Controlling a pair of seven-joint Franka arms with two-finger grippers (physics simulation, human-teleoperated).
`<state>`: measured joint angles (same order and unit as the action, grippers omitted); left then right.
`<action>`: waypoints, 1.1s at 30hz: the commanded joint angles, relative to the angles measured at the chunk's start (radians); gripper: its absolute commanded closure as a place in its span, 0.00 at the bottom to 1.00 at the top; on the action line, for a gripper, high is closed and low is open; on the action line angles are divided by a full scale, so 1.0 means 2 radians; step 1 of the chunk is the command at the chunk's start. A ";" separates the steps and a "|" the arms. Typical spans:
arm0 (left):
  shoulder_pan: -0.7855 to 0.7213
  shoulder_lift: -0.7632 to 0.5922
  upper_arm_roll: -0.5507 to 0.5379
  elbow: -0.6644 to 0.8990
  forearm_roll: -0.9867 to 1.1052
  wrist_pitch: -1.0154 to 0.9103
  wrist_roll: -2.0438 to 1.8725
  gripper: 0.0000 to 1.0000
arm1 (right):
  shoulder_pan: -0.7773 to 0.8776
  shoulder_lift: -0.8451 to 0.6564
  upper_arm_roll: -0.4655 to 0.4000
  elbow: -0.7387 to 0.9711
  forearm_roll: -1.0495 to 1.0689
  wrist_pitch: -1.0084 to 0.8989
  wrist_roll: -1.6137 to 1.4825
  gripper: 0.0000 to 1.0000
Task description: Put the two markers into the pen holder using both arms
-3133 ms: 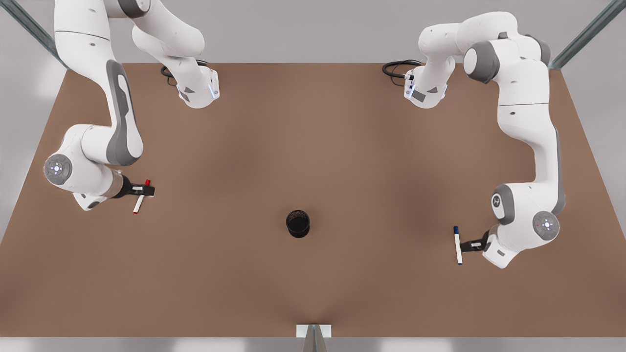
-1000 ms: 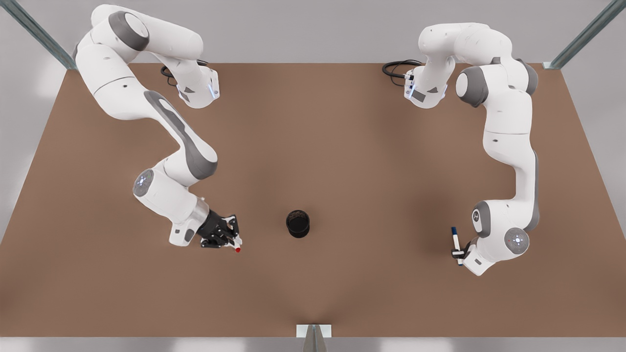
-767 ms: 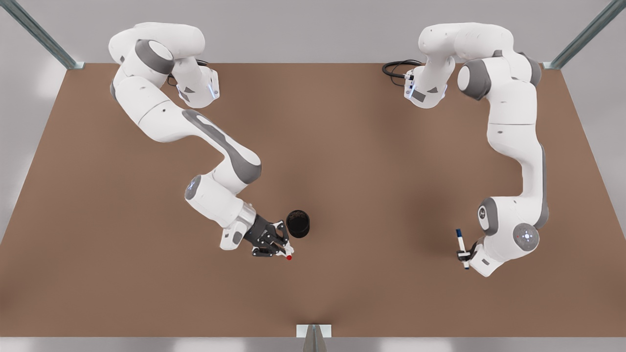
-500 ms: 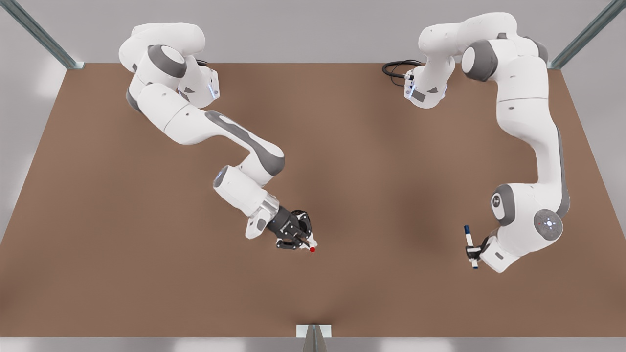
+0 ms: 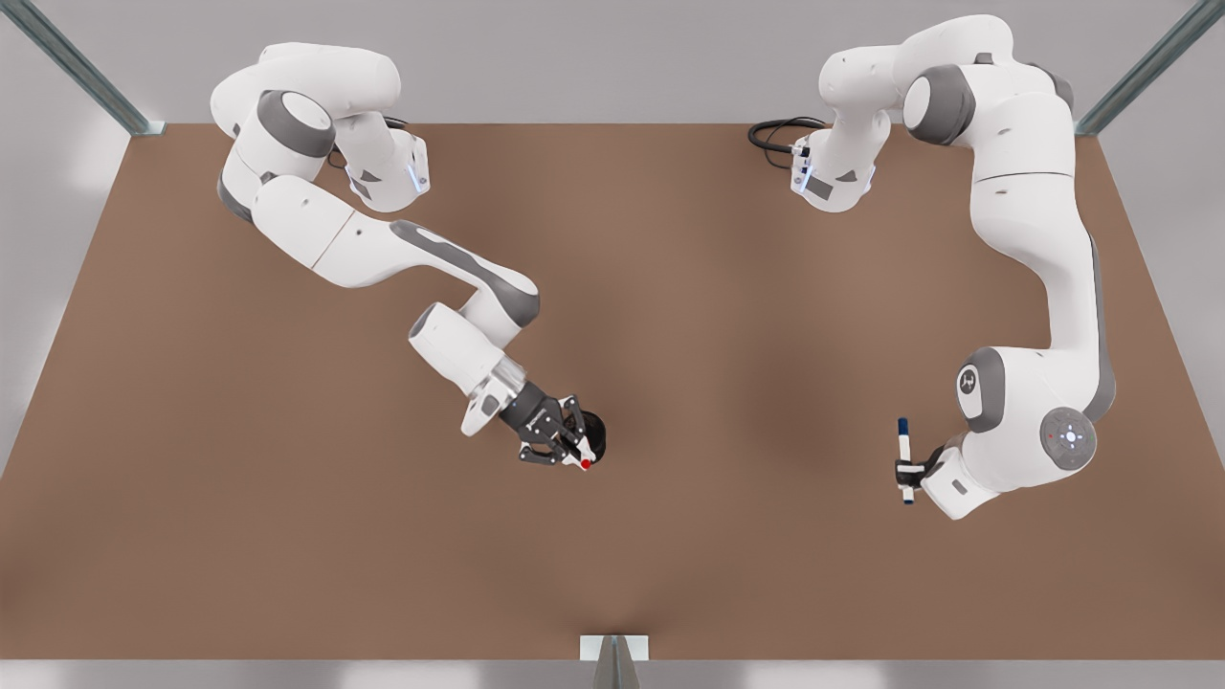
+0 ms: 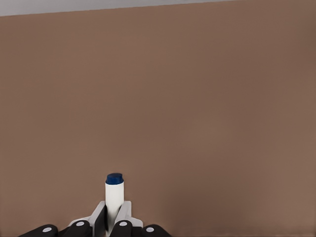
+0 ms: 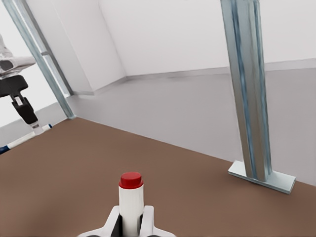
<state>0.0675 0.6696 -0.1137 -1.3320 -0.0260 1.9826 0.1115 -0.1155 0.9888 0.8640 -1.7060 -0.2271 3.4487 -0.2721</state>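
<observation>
Step in hand, as judged: lower the red marker into the pen holder. The right end effector sits over the holder near the middle of the tabletop, and most of the holder's mouth is hidden beneath it in the front view.

- To do it well: centre the marker's lower end over the mouth before any descent; the cup is narrow, and an off-centre tip would likely catch the rim or tip the cup.
- Keep the barrel near vertical. In the right wrist view the red marker stands along the fingers, red end towards the camera.
- Let go only once the lower end is inside the wall. The holder is shorter than a marker, so the marker should lean on the rim after release.
- Whether the tip is already inside the mouth: cannot tell.

Right end effector: fingers closed on the white barrel, one on each side.

Left end effector: on the front view's right, well apart from the holder, clamped on the blue marker about mid-barrel and waiting. In the left wrist view the blue marker sticks out between the fingers over bare tabletop.

Neither marker is in the holder yet, as far as visible.
</observation>
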 commanded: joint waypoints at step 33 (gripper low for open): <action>-0.003 -0.018 -0.137 0.055 -0.130 -0.049 0.216 0.79 | -0.132 -0.242 0.035 0.141 -0.183 -0.736 0.159 0.00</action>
<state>0.0634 0.6352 -0.3682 -1.2319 -0.1686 1.9026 0.2193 -0.3691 0.5517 0.9327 -1.4374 -0.5258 2.6014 -0.2053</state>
